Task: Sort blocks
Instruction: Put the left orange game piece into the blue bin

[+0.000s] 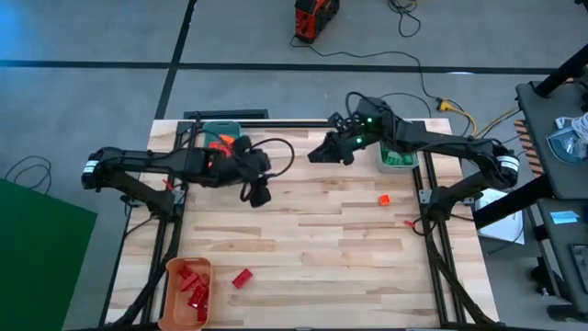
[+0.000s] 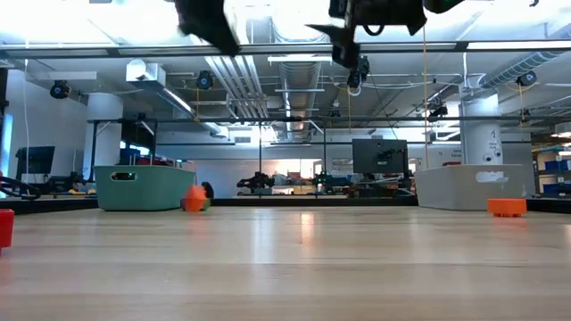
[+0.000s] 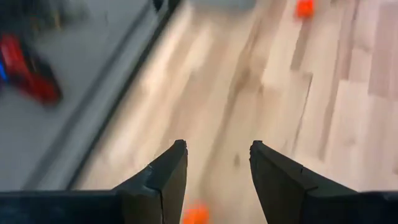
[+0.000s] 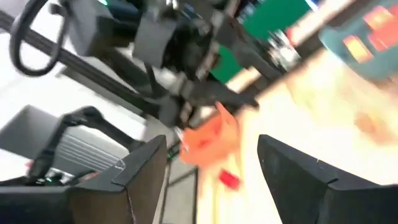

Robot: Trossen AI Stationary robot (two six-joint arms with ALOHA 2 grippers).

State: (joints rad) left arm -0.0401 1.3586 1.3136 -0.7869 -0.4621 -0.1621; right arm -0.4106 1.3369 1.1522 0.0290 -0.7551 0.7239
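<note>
Overhead, both grippers hang above the bench point(image 1: 312, 230) — left gripper point(image 1: 258, 194) beside the teal bin point(image 1: 220, 130), right gripper point(image 1: 319, 153) mid-bench; both sets of fingers spread apart, empty. Red blocks point(image 1: 192, 287) fill the orange bin point(image 1: 175, 267); one red block point(image 1: 242, 278) lies beside it. An orange block point(image 1: 384, 199) sits near the right edge.

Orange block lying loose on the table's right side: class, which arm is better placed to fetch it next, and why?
Probably the right. The orange block lies on its side, nearer the right gripper, which is open and empty. The left gripper, also open, hangs farther away.
</note>
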